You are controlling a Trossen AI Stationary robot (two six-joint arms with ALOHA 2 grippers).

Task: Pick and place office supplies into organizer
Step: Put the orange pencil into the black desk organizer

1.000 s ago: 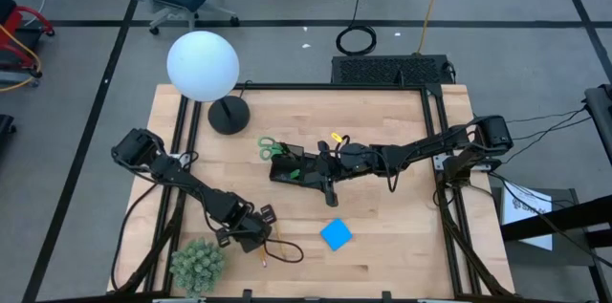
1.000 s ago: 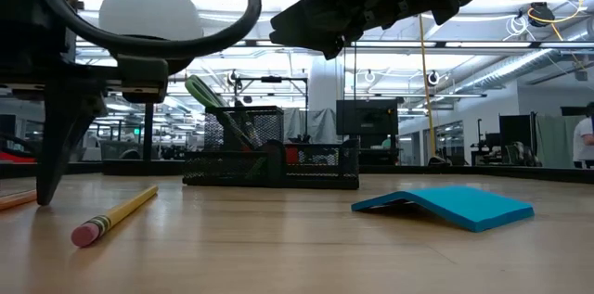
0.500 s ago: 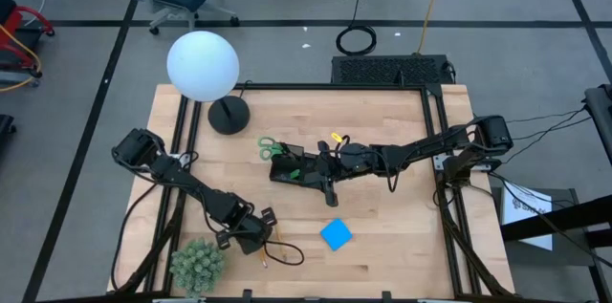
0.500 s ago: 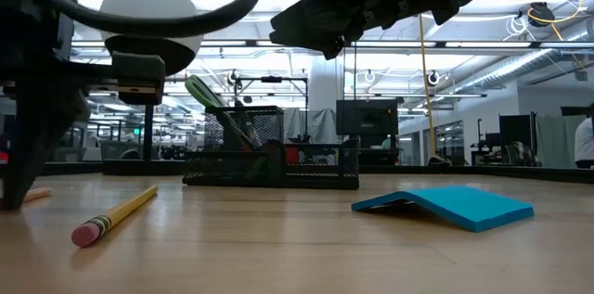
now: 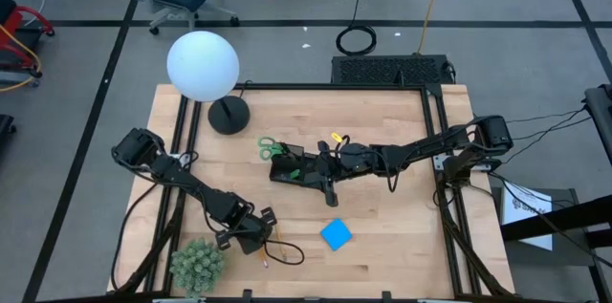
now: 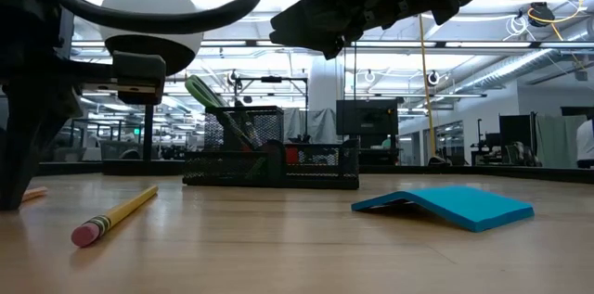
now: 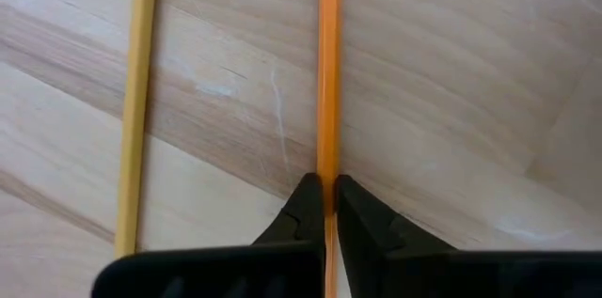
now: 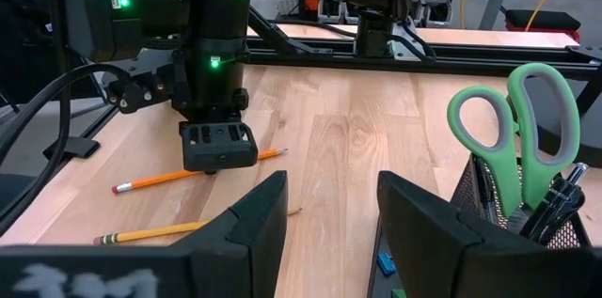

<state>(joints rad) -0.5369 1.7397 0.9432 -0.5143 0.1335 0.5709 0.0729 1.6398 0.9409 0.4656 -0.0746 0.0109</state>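
Two pencils lie on the wood near the table's near left corner: an orange pencil (image 7: 327, 72) and a yellow pencil (image 7: 139, 101) with a pink eraser (image 6: 86, 233). My left gripper (image 5: 256, 236) points steeply down, shut on the orange pencil. The black mesh organizer (image 5: 295, 169) stands mid-table. Green-handled scissors (image 8: 517, 115) and dark pens (image 8: 555, 199) stand upright in it. A blue pad (image 5: 336, 234) rests on the table near it. My right gripper (image 8: 329, 213) hangs open above the organizer, holding nothing. My left gripper pinches the orange pencil's shaft (image 7: 327, 171) between its two fingertips, about midway along and a little toward the pointed end (image 8: 280, 152). The fingers come from above, pointing steeply down, and stand across the pencil. The pencil lies flat on the table.
A spiky green plant ball (image 5: 197, 265) sits at the near left corner, close to my left arm. The white globe lamp (image 5: 203, 64) with its round black base (image 5: 228, 115) stands at the far left. Bare wood lies between the pencils and the organizer.
My left gripper has shut on the orange pencil, its fingers drawing together while the hand stays in place. The pencil still lies on the table.
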